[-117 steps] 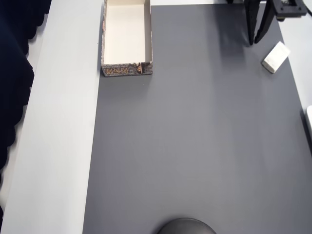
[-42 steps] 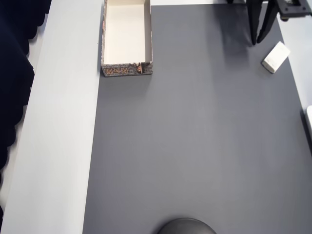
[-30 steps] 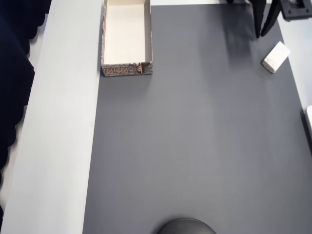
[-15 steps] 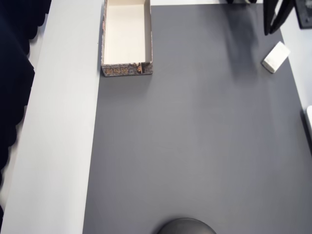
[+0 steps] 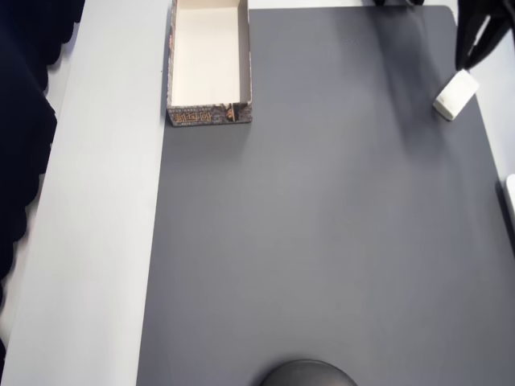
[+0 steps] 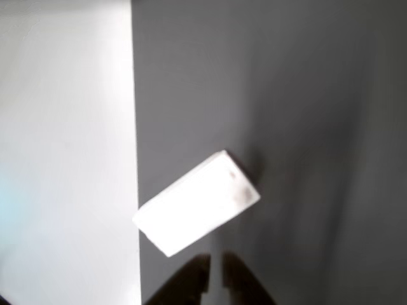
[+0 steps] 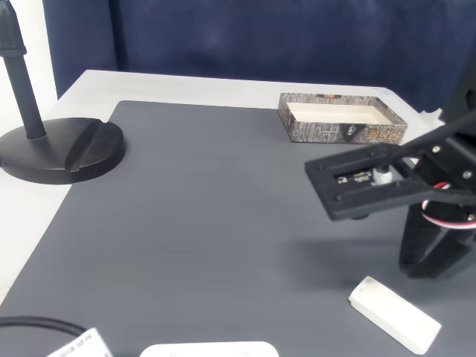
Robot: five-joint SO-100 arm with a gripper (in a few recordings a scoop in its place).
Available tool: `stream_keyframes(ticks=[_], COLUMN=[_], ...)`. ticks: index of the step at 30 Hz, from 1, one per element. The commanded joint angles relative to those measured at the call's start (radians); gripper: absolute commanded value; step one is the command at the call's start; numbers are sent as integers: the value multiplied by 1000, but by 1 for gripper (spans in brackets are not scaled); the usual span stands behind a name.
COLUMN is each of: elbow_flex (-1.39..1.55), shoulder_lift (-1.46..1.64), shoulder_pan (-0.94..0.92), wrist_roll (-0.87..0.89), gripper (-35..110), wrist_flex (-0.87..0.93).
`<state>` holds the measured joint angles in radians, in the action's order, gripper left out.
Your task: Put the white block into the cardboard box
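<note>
The white block [image 5: 455, 95] lies at an angle on the right edge of the grey mat [image 5: 322, 241]; it also shows in the wrist view [image 6: 197, 203] and the fixed view [image 7: 394, 314]. My gripper [image 5: 468, 63] hangs just above and beside the block's far end, its dark fingertips [image 6: 198, 274] close together with only a thin slit between them and nothing held. In the fixed view the gripper [image 7: 420, 269] stands just behind the block. The cardboard box [image 5: 173, 72] sits far off at the mat's top left, its cream inside bare, also seen in the fixed view [image 7: 327, 132].
A black round stand base [image 7: 63, 149] with an upright pole sits on the fixed view's left; its edge shows at the overhead view's bottom [image 5: 307, 374]. A white flat object [image 7: 208, 349] and a cable [image 7: 30, 326] lie near the front edge.
My gripper has travelled right along the top of the overhead view, from beside the block's left to right over its upper end. Block and box have stayed put.
</note>
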<state>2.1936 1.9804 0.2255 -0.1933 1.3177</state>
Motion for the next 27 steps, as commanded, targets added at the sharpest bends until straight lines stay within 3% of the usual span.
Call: stream_keyframes(ticks=[1,12,23,27], elbow_flex=[-132,-144,-135,-121], shoulder_lift=[-51,-97,-97,-94], shoulder_pan=[20,37,54,48], wrist_roll=[-2,-20,-555,-669], gripper=[-2,-2,-2,-1], wrist_flex=[71,77,75,64])
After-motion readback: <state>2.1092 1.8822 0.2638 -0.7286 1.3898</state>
